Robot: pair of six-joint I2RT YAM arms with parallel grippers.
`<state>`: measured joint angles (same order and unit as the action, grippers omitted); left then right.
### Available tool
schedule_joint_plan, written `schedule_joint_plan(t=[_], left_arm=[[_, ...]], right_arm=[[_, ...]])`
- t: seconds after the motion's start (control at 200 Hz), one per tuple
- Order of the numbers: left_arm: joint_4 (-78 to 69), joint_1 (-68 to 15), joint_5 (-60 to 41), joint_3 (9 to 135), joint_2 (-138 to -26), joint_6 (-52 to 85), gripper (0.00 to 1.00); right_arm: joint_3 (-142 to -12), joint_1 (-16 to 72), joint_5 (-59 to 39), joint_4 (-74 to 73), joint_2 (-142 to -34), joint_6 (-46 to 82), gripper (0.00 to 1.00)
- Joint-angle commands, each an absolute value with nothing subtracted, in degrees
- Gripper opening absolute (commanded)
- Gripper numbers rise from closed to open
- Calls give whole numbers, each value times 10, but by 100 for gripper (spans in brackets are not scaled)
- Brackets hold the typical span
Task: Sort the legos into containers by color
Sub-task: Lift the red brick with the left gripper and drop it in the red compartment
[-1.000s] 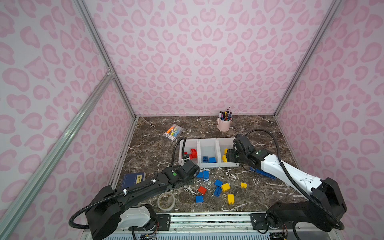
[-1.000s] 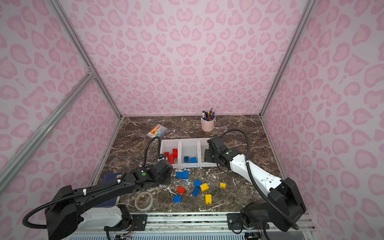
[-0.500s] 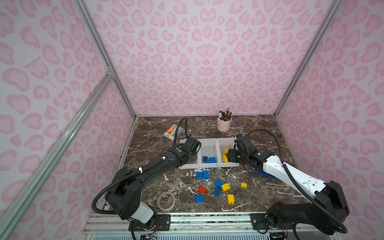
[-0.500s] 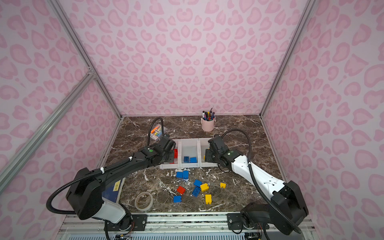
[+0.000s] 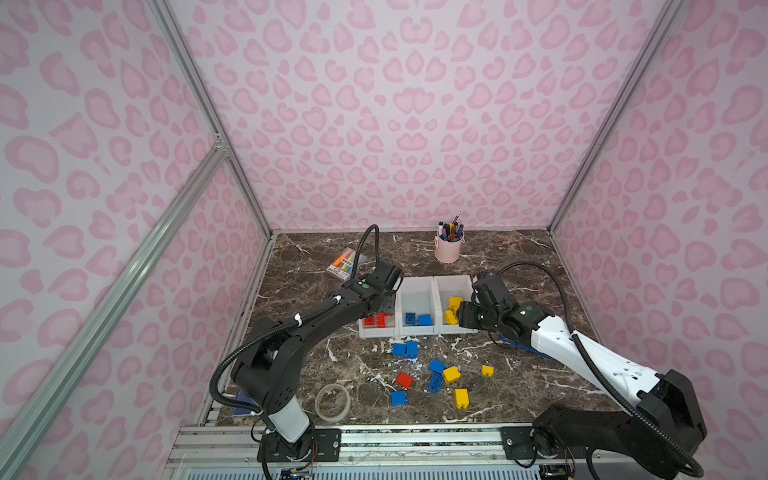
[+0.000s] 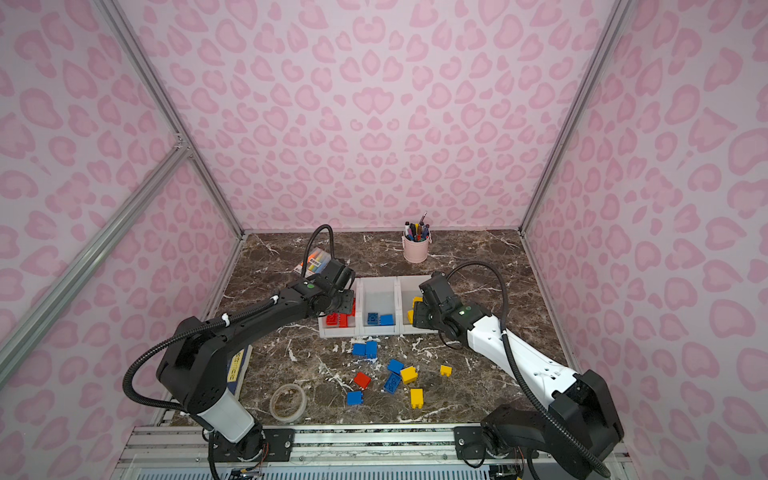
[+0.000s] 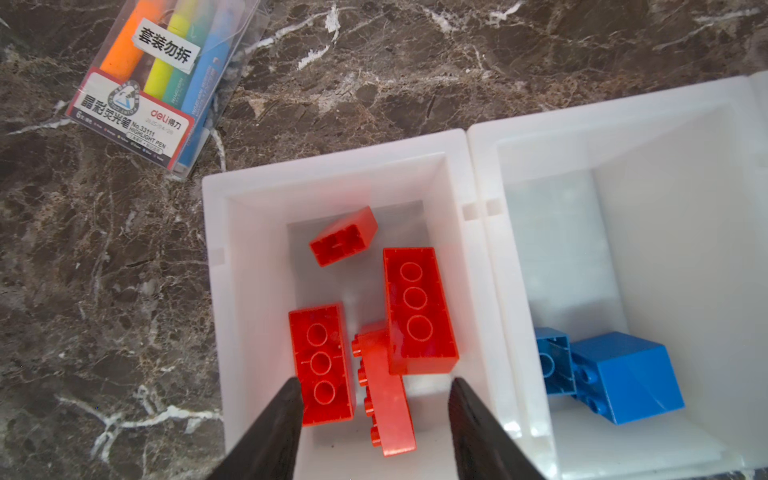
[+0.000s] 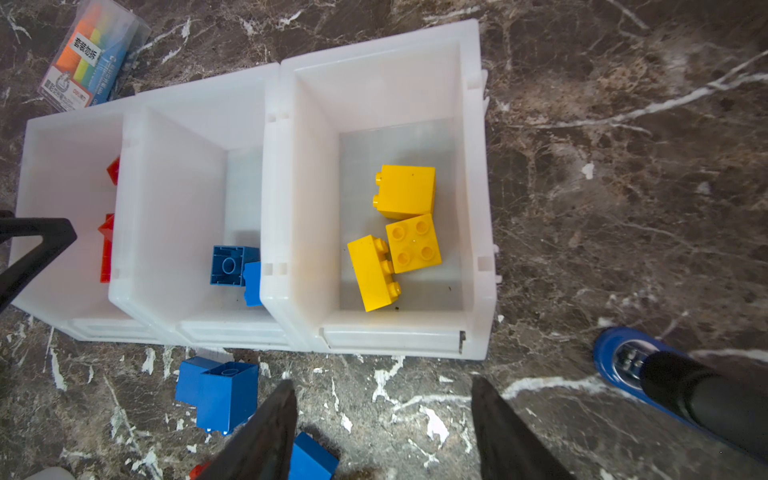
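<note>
A dark brown marble-patterned counter sits inside walls printed with pink hearts. Near its middle stands a row of three joined white plastic open-top bins.

The left bin holds four red plastic studded bricks. One oblong brick lies on its side and shows its studs clearly. The middle bin holds two blue studded bricks near its front. The right bin holds three yellow studded bricks.

The black left arm reaches over the left bin. The left jaws are spread apart with nothing between them, above the red bricks. The white-and-black right arm reaches in from the right side. The right jaws are also spread and empty, above bare counter just in front of the right bin's low front lip.

More bricks lie loose on the counter in front of the bins:
- Five loose blue bricks, with two of them side by side nearest the bins.
- One loose red brick.
- Three loose yellow bricks.

A pink cup of pens stands behind the bins. A clear pack of coloured highlighters lies near the left bin's back corner. A roll of clear tape lies near the counter's front edge.
</note>
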<state>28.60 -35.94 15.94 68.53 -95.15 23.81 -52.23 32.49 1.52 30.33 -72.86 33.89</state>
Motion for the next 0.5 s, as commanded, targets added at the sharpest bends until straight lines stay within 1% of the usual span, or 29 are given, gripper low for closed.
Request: schedule_joint_plan(t=[0.0, 0.495], left_arm=[[281, -359, 160, 671, -933, 246, 59], [259, -359, 146, 553, -797, 302, 61]], right_arm=[[-516, 325, 22, 307, -727, 344, 67], [-499, 329, 14, 300, -721, 352, 67]])
